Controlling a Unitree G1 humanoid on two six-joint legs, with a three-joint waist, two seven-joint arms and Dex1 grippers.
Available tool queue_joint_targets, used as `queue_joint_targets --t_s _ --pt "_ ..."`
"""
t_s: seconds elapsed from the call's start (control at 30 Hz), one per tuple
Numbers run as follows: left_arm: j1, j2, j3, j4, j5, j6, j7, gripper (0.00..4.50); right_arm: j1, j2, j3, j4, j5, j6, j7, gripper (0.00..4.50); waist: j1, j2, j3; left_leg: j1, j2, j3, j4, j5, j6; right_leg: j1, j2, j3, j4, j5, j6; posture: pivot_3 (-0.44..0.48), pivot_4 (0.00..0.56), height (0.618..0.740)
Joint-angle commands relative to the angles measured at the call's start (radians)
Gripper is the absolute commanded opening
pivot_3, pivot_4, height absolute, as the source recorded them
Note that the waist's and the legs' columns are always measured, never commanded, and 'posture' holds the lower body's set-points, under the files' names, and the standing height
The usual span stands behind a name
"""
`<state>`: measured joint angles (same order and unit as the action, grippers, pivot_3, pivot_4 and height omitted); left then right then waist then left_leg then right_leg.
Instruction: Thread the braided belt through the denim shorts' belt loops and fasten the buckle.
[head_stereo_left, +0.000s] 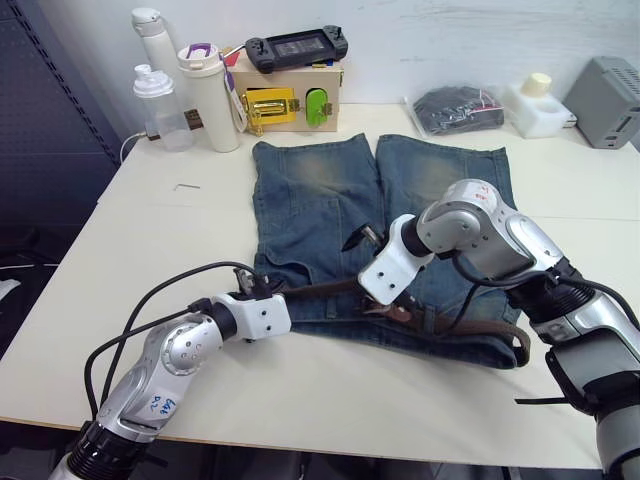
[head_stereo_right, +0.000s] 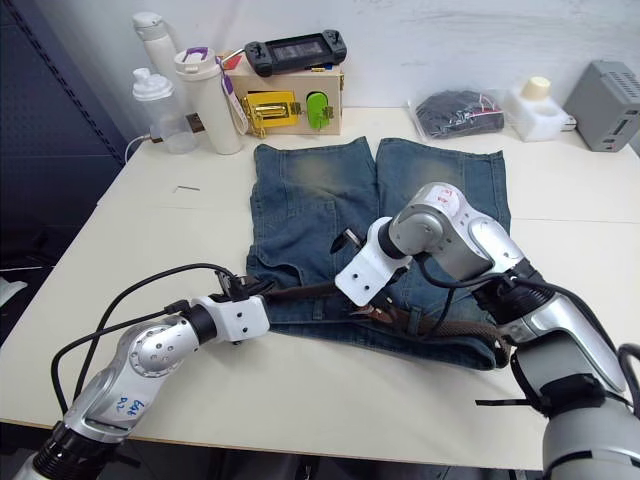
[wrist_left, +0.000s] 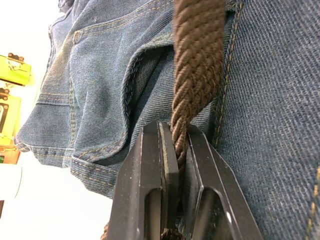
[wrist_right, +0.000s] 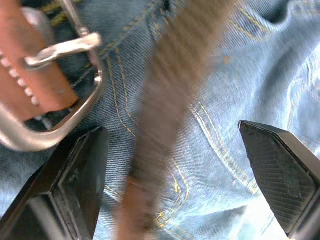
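I see the denim shorts (head_stereo_left: 330, 230) lying flat in the middle of the cream table (head_stereo_left: 150, 230), waistband toward the near edge and legs pointing at the far edge. The braided belt (head_stereo_right: 300, 293) runs along the waistband, and it bends back around the waistband's right end; its free length runs from my left gripper to the middle, by the buckle. My left gripper (wrist_left: 175, 190) is clamped on the woven strap at the left end of the waistband. The left forearm lies low over the near left part of the table, pointing right along the belt. My right gripper (wrist_right: 175, 175) hangs wide open over the middle of the waistband, with the strap running between its fingers and untouched by either. The silver buckle (wrist_right: 52, 95) lies on the denim just beside one finger (wrist_right: 75, 180), on its brown leather tab. The right arm is bent sharply at the elbow, its wrist turned down and left. My worry is that a hard pull from the left could bunch the denim or drag the shorts toward the table's left edge, since nothing pins them. The right gripper could also close on denim and miss the strap. I cannot tell which belt loops already hold the belt.
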<state>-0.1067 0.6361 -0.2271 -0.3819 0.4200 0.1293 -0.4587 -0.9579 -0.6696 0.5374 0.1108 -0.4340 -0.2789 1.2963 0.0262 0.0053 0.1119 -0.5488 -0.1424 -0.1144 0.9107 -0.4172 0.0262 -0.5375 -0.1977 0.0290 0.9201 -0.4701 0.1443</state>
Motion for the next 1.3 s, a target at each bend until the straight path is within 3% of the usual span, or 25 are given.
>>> queue_joint_targets --t_s 0.03,0.2,0.23,0.37,0.43,0.57,0.73,0.83,1.1,1.3 --pt "0.029 -0.006 -0.027 0.086 0.027 0.027 -0.020 0.23 0.019 0.001 -0.019 -0.054 -0.009 0.062 0.007 4.50 0.000 0.000 0.000 0.000 0.000 0.000 0.000 0.000 0.000 0.003 0.000 0.000 -0.001 0.000 0.000 0.000 0.150 0.645" --pt "0.023 -0.016 -0.018 0.089 0.032 0.037 -0.013 0.23 0.059 -0.026 -0.060 -0.132 0.010 0.136 0.010 4.50 0.001 0.000 0.000 0.001 0.000 -0.001 -0.001 0.001 -0.001 0.005 0.000 -0.001 -0.005 0.000 0.001 0.000 0.150 0.645" --pt "0.021 -0.021 -0.013 0.089 0.034 0.044 -0.007 0.19 0.072 -0.034 -0.072 -0.149 0.011 0.154 0.008 4.23 0.001 0.000 0.000 0.001 0.000 -0.001 -0.001 0.001 -0.001 0.005 0.000 -0.001 -0.005 0.000 0.001 0.000 0.150 0.645" --pt "0.021 -0.046 0.004 0.088 0.033 0.074 0.005 0.16 0.124 -0.038 -0.134 -0.224 0.014 0.246 -0.035 2.96 0.003 0.000 0.000 0.001 0.000 -0.001 -0.002 0.001 0.000 0.005 -0.001 -0.002 -0.007 0.000 0.001 0.000 0.150 0.645" --pt "0.023 -0.055 0.010 0.085 0.033 0.084 0.009 0.16 0.149 -0.041 -0.161 -0.265 0.018 0.296 -0.046 1.84 0.003 0.000 0.000 0.001 0.000 0.000 -0.003 0.003 0.000 0.007 -0.001 -0.002 -0.011 -0.001 0.001 0.000 0.150 0.645" --pt "0.025 -0.068 0.021 0.083 0.033 0.086 0.022 0.16 0.194 -0.051 -0.193 -0.337 0.023 0.374 -0.056 0.03 0.004 0.000 0.000 0.001 0.000 -0.001 -0.005 0.005 -0.001 0.008 -0.001 -0.003 -0.014 -0.001 0.001 0.000 0.150 0.645" --pt "0.022 -0.087 0.042 0.075 0.014 0.078 0.033 0.16 0.239 -0.037 -0.212 -0.420 0.036 0.463 -0.072 0.03 0.008 0.000 0.000 0.001 0.000 -0.001 -0.005 0.005 0.000 0.008 -0.002 -0.003 -0.015 -0.001 0.001 0.000 0.150 0.645" --pt "0.024 -0.123 0.102 0.028 -0.072 0.086 0.024 0.16 0.276 -0.023 -0.220 -0.462 0.031 0.499 -0.117 0.03 0.008 -0.002 0.001 0.000 0.000 0.000 -0.005 0.006 0.000 0.009 -0.002 -0.003 -0.015 -0.001 0.001 0.000 0.150 0.645" --pt "0.015 -0.110 0.275 -0.115 -0.323 0.226 -0.123 3.00 0.381 0.026 -0.230 -0.483 -0.039 0.528 -0.316 0.00 -0.010 -0.012 0.007 -0.003 0.000 -0.001 -0.010 0.006 -0.001 0.006 -0.003 -0.006 -0.017 -0.001 0.002 0.000 0.150 0.645" --pt "-0.005 0.031 0.450 -0.202 -0.662 0.424 -0.356 3.00 0.413 0.109 -0.240 -0.457 -0.101 0.541 -0.518 0.00 -0.035 -0.015 0.009 -0.002 0.002 -0.002 -0.017 0.010 -0.006 0.005 -0.003 -0.010 -0.020 -0.001 0.002 0.000 0.150 0.645"
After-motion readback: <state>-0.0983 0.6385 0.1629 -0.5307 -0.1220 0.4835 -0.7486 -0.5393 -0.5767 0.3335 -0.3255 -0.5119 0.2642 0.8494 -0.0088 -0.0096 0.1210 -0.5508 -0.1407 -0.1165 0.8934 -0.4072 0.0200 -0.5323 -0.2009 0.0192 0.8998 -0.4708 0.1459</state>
